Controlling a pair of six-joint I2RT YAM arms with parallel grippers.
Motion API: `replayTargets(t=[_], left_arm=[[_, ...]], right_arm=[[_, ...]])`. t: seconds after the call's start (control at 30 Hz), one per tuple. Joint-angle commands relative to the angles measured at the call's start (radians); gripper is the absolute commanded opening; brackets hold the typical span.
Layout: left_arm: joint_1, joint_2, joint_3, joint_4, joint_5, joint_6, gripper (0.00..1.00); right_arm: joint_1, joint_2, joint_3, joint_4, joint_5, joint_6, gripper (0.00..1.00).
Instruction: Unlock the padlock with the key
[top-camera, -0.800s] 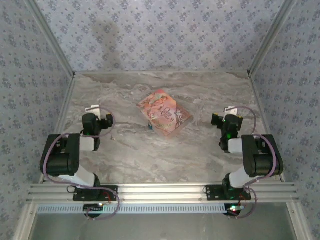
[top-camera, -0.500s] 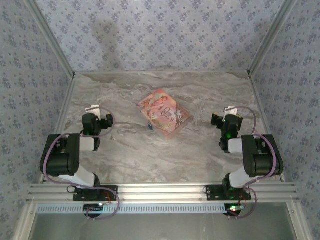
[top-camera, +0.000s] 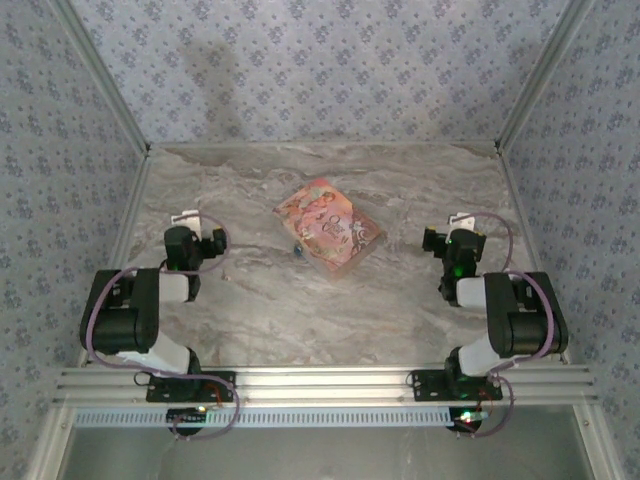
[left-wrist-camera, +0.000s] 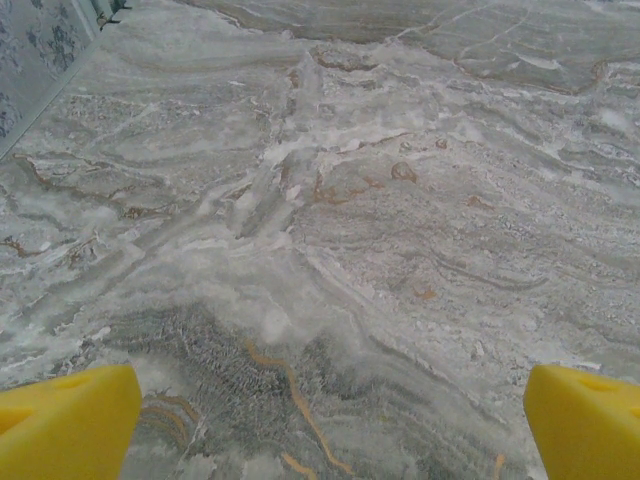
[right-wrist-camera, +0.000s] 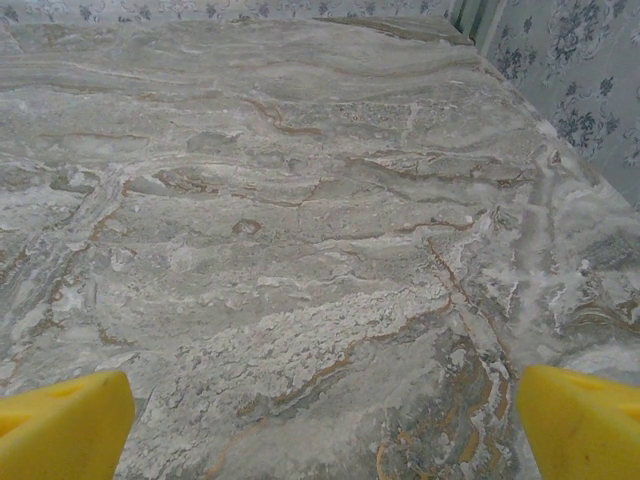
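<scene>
A flat pink and orange packet (top-camera: 328, 226) lies in the middle of the marble table (top-camera: 270, 310). A small dark bluish thing (top-camera: 300, 254) sits at the packet's near left edge, too small to tell whether it is the padlock or the key. My left gripper (top-camera: 196, 232) rests low at the table's left side, well left of the packet. In the left wrist view, the left gripper (left-wrist-camera: 330, 430) is open, its yellow fingertips (left-wrist-camera: 65, 425) wide apart over bare marble. My right gripper (top-camera: 452, 234) rests at the right side. It is open too (right-wrist-camera: 325, 425), with nothing between its fingertips (right-wrist-camera: 580, 420).
Patterned walls and aluminium frame posts (top-camera: 110, 100) close in the table on the left, back and right. An aluminium rail (top-camera: 320, 385) runs along the near edge by the arm bases. The wall foot shows close to the right gripper (right-wrist-camera: 560, 90).
</scene>
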Motion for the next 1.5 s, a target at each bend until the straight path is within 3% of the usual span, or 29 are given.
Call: replayTargets(t=[0.0, 0.1, 0.2, 0.27, 0.33, 0.43, 0.5, 0.63, 0.77, 1.03, 1.2, 1.47], left_arm=[[0.002, -0.106, 0.129, -0.248, -0.054, -0.018, 0.98], [0.004, -0.178, 0.174, -0.341, 0.008, -0.026, 0.98], [0.011, -0.232, 0.245, -0.445, 0.076, -0.139, 0.98], [0.015, -0.232, 0.334, -0.594, 0.082, -0.289, 0.98], [0.024, -0.203, 0.420, -0.708, 0.163, -0.360, 0.98], [0.026, -0.128, 0.528, -0.799, 0.371, -0.398, 0.98], [0.016, -0.076, 0.570, -0.807, 0.475, -0.431, 0.98], [-0.062, 0.022, 0.660, -0.860, 0.527, -0.417, 0.93], [-0.146, 0.159, 0.775, -0.904, 0.582, -0.408, 0.89], [-0.265, 0.412, 1.015, -0.966, 0.615, -0.403, 0.86], [-0.319, 0.480, 1.096, -0.998, 0.657, -0.386, 0.83], [-0.366, 0.355, 0.914, -0.905, 0.658, -0.417, 0.80]], right_arm=[[0.003, -0.139, 0.054, -0.155, 0.004, -0.009, 1.00], [-0.003, -0.262, 0.087, -0.265, -0.045, 0.015, 1.00], [-0.003, -0.375, 0.141, -0.404, -0.104, 0.104, 1.00], [-0.007, -0.427, 0.226, -0.607, -0.100, 0.270, 1.00], [-0.014, -0.449, 0.328, -0.962, -0.031, 0.573, 1.00], [-0.064, -0.453, 0.305, -0.912, -0.252, 0.578, 1.00], [-0.063, -0.473, 0.275, -0.892, -0.313, 0.618, 1.00], [-0.042, -0.506, 0.279, -0.988, -0.453, 0.654, 1.00], [0.039, -0.541, 0.241, -1.019, -0.541, 0.657, 1.00], [0.269, -0.582, 0.159, -1.027, -0.492, 0.710, 1.00], [0.329, -0.541, 0.141, -0.988, -0.481, 0.734, 1.00], [0.335, -0.394, 0.209, -0.951, -0.499, 0.716, 0.98]])
